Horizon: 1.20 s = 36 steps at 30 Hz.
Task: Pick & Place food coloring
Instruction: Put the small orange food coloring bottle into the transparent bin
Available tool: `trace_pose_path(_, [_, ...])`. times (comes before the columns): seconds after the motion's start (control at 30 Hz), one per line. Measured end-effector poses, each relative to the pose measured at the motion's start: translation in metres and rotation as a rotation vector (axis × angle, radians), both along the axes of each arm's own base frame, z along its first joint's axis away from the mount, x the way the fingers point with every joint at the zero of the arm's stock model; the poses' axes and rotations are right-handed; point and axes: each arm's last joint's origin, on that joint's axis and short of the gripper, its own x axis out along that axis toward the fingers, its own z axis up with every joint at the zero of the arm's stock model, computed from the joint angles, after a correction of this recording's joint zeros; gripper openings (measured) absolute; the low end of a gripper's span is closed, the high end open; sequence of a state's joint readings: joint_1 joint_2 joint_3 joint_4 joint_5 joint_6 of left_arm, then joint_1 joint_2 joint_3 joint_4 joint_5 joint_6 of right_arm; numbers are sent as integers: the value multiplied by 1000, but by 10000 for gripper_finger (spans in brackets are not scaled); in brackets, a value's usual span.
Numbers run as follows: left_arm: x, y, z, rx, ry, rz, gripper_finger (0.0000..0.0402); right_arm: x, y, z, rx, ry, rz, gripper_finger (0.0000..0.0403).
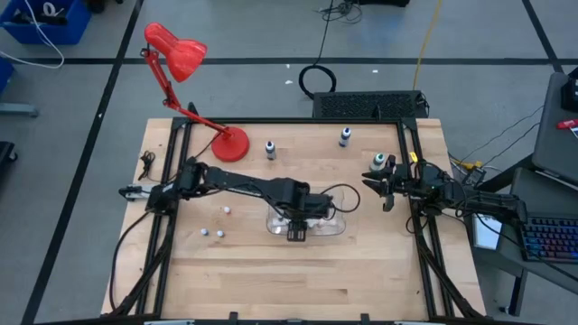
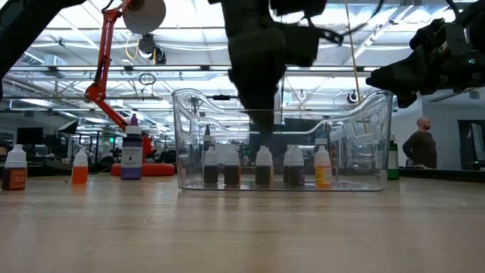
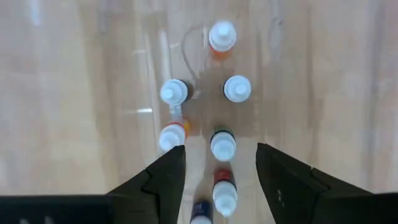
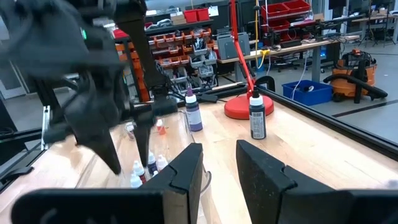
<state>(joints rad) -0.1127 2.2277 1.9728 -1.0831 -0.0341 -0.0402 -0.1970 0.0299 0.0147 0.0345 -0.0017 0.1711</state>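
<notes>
Several small food coloring bottles (image 3: 223,145) stand upright inside a clear plastic container (image 2: 379,144) near the middle of the wooden table (image 1: 271,280). In the low view they line up in a row behind its front wall, with dark, brown and orange contents under pale caps. From the left wrist view six or seven white caps show from above, some with red, orange or green collars.

The left gripper (image 3: 219,168) hangs directly over the container, its jaws apart and straddling the bottles below without touching any that can be seen.

Outside the container, three tiny bottles (image 1: 218,231) sit on the table on the left arm's side; in the low view two of these show as a brown bottle (image 2: 14,168) and an orange bottle (image 2: 79,168). A taller purple bottle (image 2: 132,153) and a taller dark bottle (image 4: 257,116) stand near the table's far edge, close to the red lamp (image 1: 187,68), whose round base rests on the table. A green-capped bottle (image 1: 379,162) stands just beside the right gripper (image 1: 386,185).

The right gripper waits near the right edge of the table, raised, with its jaws apart and nothing between them.

A person (image 2: 421,143) stands in the room beyond the table.
</notes>
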Motion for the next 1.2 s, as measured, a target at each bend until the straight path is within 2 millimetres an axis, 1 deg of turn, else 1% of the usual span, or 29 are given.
trace_pose_path(0.07, [-5, -1, 14, -4, -18, 1, 191, 0, 0, 0, 0, 0, 0, 89])
trace_pose_path(0.13, [-15, -3, 30, -11, -13, 4, 188, 0, 0, 0, 0, 0, 0, 89])
trace_pose_path(0.2, [-29, -7, 46, -11, 21, 9, 187, 0, 0, 0, 0, 0, 0, 89])
trace_pose_path(0.3, [-51, -14, 65, 6, 82, 59, 186, 0, 0, 0, 0, 0, 0, 89])
trace_pose_path(0.37, [-65, -22, 74, 61, 92, 95, 186, 0, 0, 0, 0, 0, 0, 89])
trace_pose_path(0.43, [-79, -31, 77, 99, 82, 110, 186, 0, 0, 0, 0, 1, 0, 89])
trace_pose_path(0.47, [-87, -36, 76, 99, 82, 114, 186, 0, 0, 0, 0, 1, 0, 89])
trace_pose_path(0.6, [-120, -51, 62, 52, 85, 169, 186, 0, 0, 0, 0, 1, 0, 89])
trace_pose_path(0.73, [-156, -52, 48, 49, 63, 327, 186, 0, 0, 0, 0, 1, 0, 89])
trace_pose_path(0.93, [-198, -37, 24, 70, 52, 611, 186, 0, 0, 0, 0, 1, 0, 89])
trace_pose_path(1.07, [-213, -22, 7, 77, 72, 831, 186, 0, 0, 0, 0, 2, 0, 89])
trace_pose_path(1.2, [-222, -6, -9, 59, 135, 1062, 186, 0, 0, 0, 0, 2, 0, 89])
